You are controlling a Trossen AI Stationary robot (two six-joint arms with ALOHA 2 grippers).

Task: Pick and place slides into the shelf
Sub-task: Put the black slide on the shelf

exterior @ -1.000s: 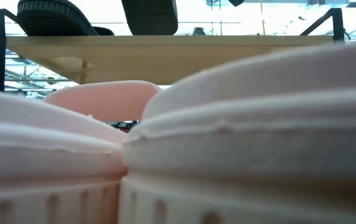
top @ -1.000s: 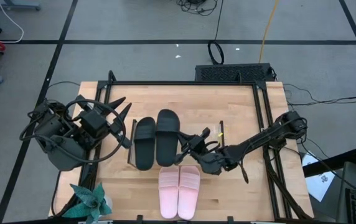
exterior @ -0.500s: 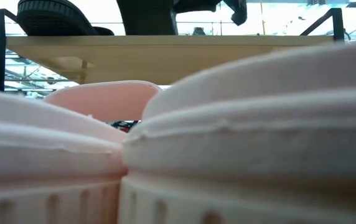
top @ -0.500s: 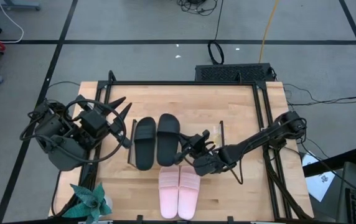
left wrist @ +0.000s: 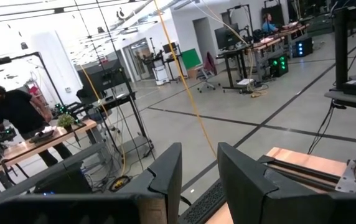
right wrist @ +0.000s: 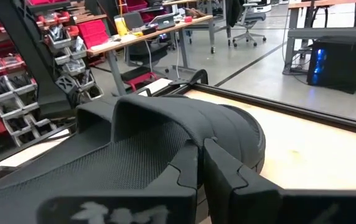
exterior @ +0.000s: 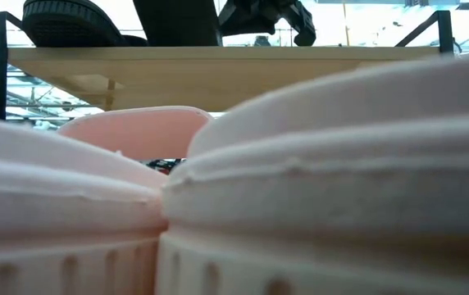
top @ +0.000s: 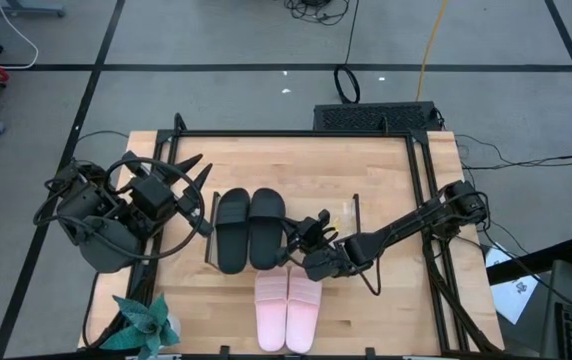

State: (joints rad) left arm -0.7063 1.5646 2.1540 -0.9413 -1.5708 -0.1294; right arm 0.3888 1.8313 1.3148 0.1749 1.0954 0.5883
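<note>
Two black slides lie side by side, soles down, on the shelf [top: 318, 206], the left one [top: 232, 231] and the right one [top: 266, 229]. In the low view they sit on the board [exterior: 218, 56]. The two pink slides [top: 287, 309] rest on the table near its near edge and fill the low view [exterior: 316, 164]. My right gripper [top: 296, 237] is shut at the right black slide's right side [right wrist: 165, 134]. My left gripper [top: 194, 172] waits open at the table's left, pointing up and away [left wrist: 200, 180]. My right gripper touches the right black slide's right edge [right wrist: 184, 155], beside the strap, with the tips of its shut fingers [right wrist: 218, 168]. It comes nearly level from the table's right, across the slide. The slide lies flat on the shelf board, beside the other black slide.
A green paper plant [top: 144, 325] stands at the table's near left corner. Black rails [top: 426, 220] run along the table's sides. The shelf's right half [top: 331, 215] is bare board. In the left wrist view a person [left wrist: 16, 112] stands at a far bench.
My right gripper has moved down toward the shelf top. The right black slide has slid left and slightly toward the near edge, and now lies close beside the left black slide. The pink slides and left arm have kept still.
</note>
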